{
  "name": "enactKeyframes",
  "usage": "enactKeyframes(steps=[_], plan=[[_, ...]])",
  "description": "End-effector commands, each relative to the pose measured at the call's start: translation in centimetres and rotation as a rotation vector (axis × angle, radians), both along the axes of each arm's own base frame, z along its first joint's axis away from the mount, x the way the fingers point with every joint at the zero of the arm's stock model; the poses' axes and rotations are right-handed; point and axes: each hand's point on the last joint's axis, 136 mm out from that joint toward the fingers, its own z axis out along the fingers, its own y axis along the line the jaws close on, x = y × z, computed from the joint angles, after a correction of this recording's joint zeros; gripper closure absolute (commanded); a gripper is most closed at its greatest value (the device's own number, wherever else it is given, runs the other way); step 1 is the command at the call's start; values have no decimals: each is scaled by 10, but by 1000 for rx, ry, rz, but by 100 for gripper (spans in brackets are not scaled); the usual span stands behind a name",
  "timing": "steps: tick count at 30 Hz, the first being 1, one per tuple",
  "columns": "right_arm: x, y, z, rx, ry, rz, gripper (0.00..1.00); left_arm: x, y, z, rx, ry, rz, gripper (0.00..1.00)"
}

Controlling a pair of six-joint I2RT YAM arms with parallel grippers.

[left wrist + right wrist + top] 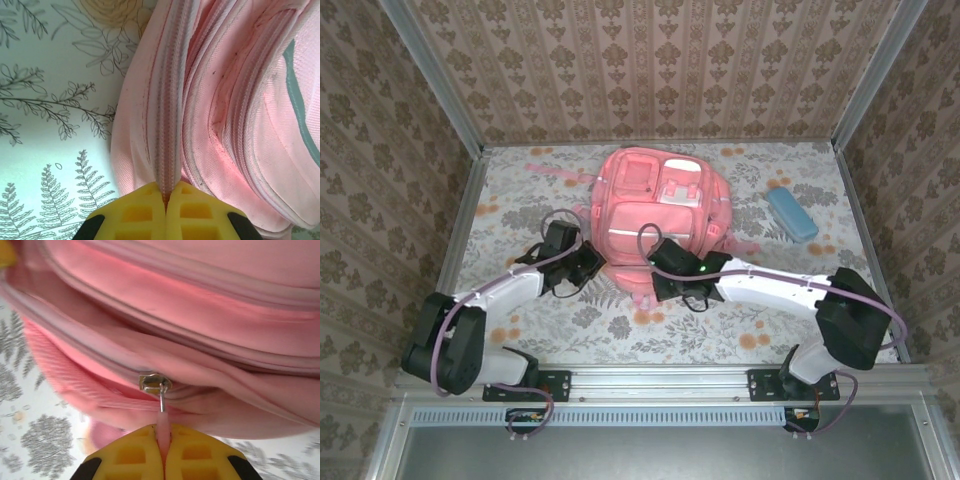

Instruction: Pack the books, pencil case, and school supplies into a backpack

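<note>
Pink fabric backpack (655, 212), white-patched front, light blue pencil case (791, 213) nearby

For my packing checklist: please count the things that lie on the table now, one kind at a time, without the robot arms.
backpack: 1
pencil case: 1
Total: 2

No legible text on the backpack (620, 225) or the pencil case (791, 213).

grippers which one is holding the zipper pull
The right gripper: it pinches the pink pull below the metal slider. The left gripper clamps a zipped seam of the backpack instead.
</note>
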Motion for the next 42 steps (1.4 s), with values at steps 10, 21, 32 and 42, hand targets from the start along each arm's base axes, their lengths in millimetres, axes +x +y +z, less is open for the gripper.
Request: enactKeyframes(steps=[10, 21, 32, 42], plan=[[14, -18, 29, 86, -29, 42, 100, 11, 42, 15, 125, -51, 50, 99], [15, 88, 68, 363, 20, 270, 100, -2, 41, 56, 38, -112, 60, 49], [12, 106, 43, 346, 84, 303, 100, -3, -4, 73, -174, -124, 32, 49], [8, 106, 35, 336, 100, 281, 100, -14, -18, 30, -152, 0, 69, 49]])
